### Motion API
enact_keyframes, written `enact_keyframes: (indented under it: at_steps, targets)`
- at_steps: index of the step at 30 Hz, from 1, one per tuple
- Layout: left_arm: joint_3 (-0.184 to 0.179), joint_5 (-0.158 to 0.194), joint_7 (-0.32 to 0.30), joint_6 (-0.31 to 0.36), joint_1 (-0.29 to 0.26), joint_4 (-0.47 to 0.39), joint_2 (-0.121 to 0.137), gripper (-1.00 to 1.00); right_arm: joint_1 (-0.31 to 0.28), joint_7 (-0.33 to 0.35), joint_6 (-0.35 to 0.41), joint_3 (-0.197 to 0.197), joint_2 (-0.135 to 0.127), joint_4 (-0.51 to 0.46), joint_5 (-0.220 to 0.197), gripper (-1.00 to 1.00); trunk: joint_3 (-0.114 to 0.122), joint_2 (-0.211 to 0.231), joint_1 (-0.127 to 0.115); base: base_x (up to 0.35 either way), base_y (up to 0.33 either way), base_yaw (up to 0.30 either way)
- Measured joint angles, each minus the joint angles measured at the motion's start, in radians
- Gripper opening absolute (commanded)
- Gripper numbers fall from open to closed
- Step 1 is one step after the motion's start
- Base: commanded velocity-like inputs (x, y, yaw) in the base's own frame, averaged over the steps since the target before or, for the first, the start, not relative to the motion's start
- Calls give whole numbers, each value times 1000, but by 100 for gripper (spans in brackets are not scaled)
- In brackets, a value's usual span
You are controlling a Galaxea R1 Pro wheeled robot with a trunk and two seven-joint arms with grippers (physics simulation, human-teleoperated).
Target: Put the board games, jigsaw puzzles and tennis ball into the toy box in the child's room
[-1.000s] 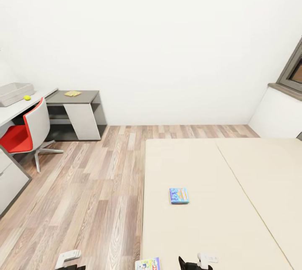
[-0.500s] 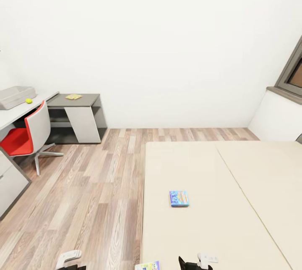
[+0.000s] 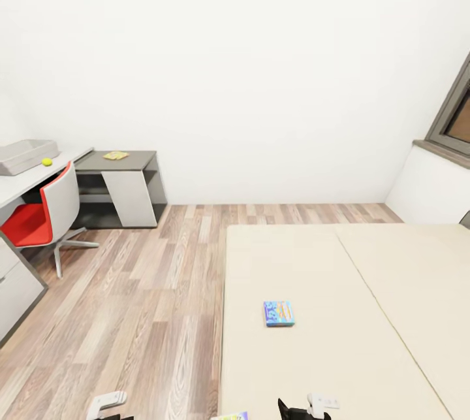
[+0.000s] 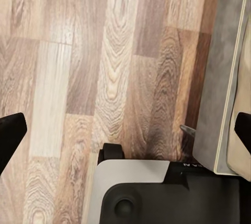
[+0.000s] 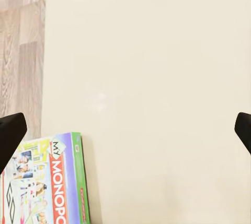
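Facing smooth beige bed (image 3: 339,341); small blue board game (image 3: 279,313) lies flat.
Green-edged glossy box (image 5: 47,182) nearby; both grippers (image 4: 125,130) (image 5: 125,125) spread, empty.

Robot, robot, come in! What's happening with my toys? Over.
Both grippers open, empty. Blue board game and green-edged board game on bed. Nothing blocking them.

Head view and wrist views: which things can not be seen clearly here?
- Toy box, head view: cut by the picture edge; its inside is hidden.
- Puzzle on the low cabinet: too small to count pieces.
- Monopoly box, right wrist view: cut by the picture edge.
- Small blue game: print too small to read.
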Motion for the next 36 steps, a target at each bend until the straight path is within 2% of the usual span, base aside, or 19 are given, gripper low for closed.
enact_keyframes:
  at_steps: [27,36]
  targets:
    - [0,0,0,0,0,0,-2,100,0,0,0,0,0,0,0,100,45,0,0,0,0,0]
    - [0,0,0,0,1,0,-2,100,0,1,0,0,0,-1,0,100,48,0,0,0,0,0]
